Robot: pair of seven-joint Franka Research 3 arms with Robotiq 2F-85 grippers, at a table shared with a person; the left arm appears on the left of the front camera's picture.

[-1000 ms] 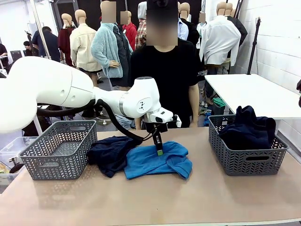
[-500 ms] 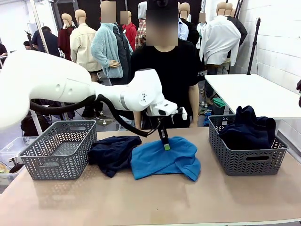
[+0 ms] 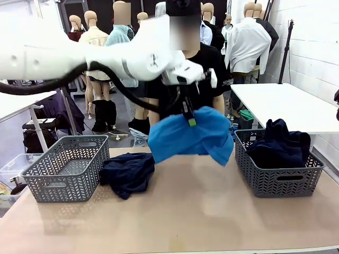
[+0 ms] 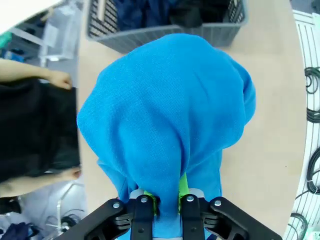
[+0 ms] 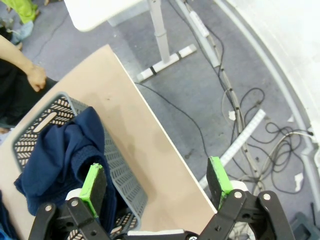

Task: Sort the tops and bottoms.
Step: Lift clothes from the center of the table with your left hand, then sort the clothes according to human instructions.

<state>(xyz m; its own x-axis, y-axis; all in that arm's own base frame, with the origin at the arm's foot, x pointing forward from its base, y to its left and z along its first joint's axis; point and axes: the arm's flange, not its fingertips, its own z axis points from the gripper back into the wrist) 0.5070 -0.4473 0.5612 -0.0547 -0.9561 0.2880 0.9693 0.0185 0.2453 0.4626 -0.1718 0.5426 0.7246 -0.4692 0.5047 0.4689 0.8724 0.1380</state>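
A bright blue garment [image 3: 190, 138] hangs in the air above the table's middle, pinched at its top by my left gripper [image 3: 190, 120], which is shut on it. In the left wrist view the blue garment [image 4: 170, 115] drapes down from the left gripper [image 4: 165, 201] and hides the fingertips. A dark navy garment [image 3: 127, 172] lies crumpled on the table beside the left basket [image 3: 66, 168]. The right basket [image 3: 278, 177] holds dark navy clothes [image 3: 279, 143]. My right gripper [image 5: 156, 181] hovers open above that basket [image 5: 117, 172] and the table's right edge.
A person in black stands at the far side, hands [image 4: 61, 80] low by the table edge. Bare tabletop [image 3: 201, 217] spreads in front of the baskets. Beyond the right edge lie the floor with cables [image 5: 250, 115] and a white table [image 3: 286, 103].
My left gripper has lifted the blue garment off the table, up and slightly right; it now hangs free. The navy garment stays on the table.
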